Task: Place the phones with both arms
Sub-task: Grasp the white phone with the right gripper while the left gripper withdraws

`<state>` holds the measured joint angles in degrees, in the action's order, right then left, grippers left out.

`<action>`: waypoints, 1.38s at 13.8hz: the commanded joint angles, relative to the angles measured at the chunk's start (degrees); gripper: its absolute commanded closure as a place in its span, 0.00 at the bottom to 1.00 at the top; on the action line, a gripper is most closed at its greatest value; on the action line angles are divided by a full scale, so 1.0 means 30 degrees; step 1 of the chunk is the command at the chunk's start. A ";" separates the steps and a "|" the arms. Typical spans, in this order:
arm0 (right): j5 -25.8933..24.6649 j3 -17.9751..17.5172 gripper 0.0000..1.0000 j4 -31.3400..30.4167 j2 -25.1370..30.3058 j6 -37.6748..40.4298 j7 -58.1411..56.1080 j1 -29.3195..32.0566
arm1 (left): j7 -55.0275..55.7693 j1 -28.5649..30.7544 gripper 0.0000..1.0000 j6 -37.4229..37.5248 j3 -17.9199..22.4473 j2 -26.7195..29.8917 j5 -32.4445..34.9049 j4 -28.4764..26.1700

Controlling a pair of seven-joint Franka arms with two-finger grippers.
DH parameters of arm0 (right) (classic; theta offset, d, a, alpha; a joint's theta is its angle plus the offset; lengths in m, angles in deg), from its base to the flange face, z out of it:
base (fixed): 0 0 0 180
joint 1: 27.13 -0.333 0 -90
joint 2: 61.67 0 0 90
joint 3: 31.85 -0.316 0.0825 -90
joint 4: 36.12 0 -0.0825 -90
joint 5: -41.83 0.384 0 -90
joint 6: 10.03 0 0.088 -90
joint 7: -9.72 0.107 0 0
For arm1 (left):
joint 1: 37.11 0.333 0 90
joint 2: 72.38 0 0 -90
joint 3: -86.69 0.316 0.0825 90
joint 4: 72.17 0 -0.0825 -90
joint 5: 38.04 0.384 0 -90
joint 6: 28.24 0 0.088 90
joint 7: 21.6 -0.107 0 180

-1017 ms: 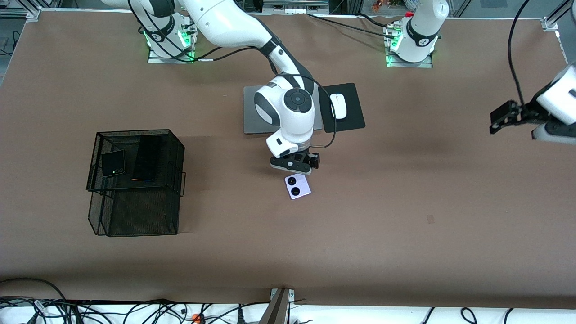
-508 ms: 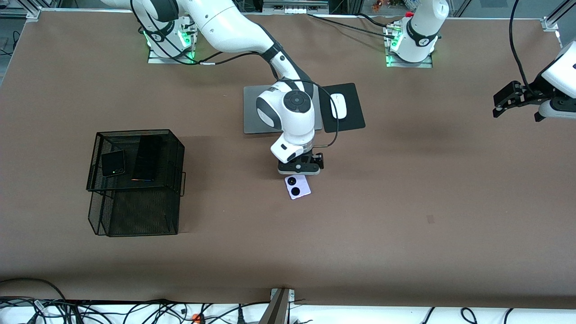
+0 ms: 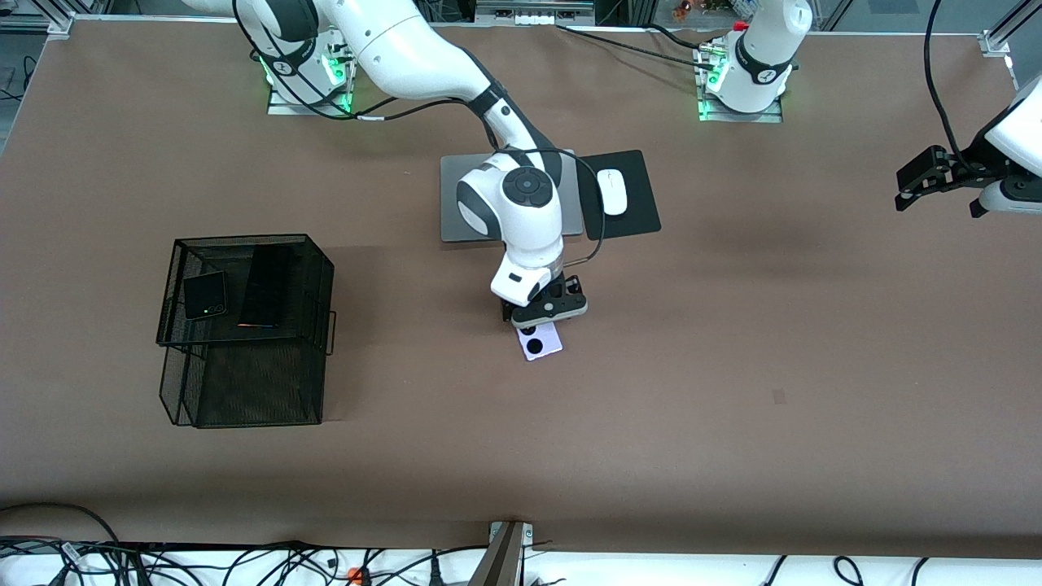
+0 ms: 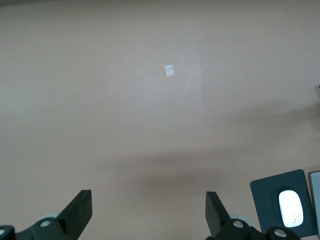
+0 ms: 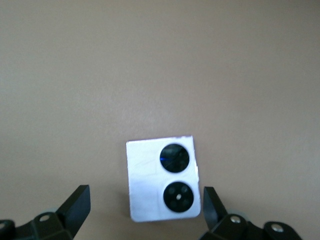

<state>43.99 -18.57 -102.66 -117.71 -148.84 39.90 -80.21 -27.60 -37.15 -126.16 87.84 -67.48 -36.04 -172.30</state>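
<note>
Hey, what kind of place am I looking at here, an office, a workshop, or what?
Most likely a robotics lab: two white arms are bolted onto a brown table, cables trail along its edge, and a lavender phone is staged for handling.

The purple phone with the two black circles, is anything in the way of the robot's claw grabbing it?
No, nothing visible. The right gripper hangs open right over the lavender phone, with only bare table around it. The left gripper waits open over the left arm's end of the table.
</note>
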 commanded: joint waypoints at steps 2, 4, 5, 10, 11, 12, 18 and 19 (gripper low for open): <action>-0.0076 -0.0119 0.00 0.0471 -0.0798 -0.1276 -0.0656 0.0322 | -0.0053 0.0014 0.00 0.0559 -0.0117 -0.0228 -0.0197 0.0653; 0.0012 -0.0119 0.00 0.0471 -0.1208 -0.1775 -0.0597 0.0322 | -0.0024 0.0014 0.00 0.0589 -0.0117 -0.0257 -0.0255 0.0682; 0.0041 -0.0148 0.00 0.0471 -0.1326 -0.1835 -0.0568 0.0322 | -0.0024 -0.0015 0.00 0.0589 -0.0117 -0.0257 -0.0285 0.0711; 0.0041 -0.0412 0.00 0.0471 -0.1853 -0.2039 -0.0392 0.0322 | -0.0082 -0.0104 0.00 0.0618 -0.0117 -0.0228 -0.0314 0.0711; 0.0041 -0.0412 0.00 0.0471 -0.1971 -0.2360 -0.0450 0.0322 | -0.0053 -0.0103 0.00 0.0618 -0.0117 -0.0228 -0.0314 0.0711; 0.0041 -0.0412 0.00 0.0471 -0.2146 -0.2624 -0.0450 0.0322 | -0.0082 -0.0103 0.00 0.0618 -0.0117 -0.0257 -0.0314 0.0711; 0.0041 -0.0413 0.00 0.0442 -0.2470 -0.3037 -0.0363 0.0498 | -0.0053 -0.0133 0.00 0.0618 -0.0117 -0.0257 -0.0343 0.0711; 0.0041 -0.0412 0.00 0.0442 -0.2499 -0.3037 -0.0217 0.0498 | -0.0053 -0.0191 0.00 0.0618 -0.0117 -0.0257 -0.0343 0.0711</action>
<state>44.01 -19.19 -102.68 -123.86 -157.20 38.69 -79.30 -27.59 -37.42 -125.78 87.43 -67.55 -36.04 -171.90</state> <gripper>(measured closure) 0.000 0.000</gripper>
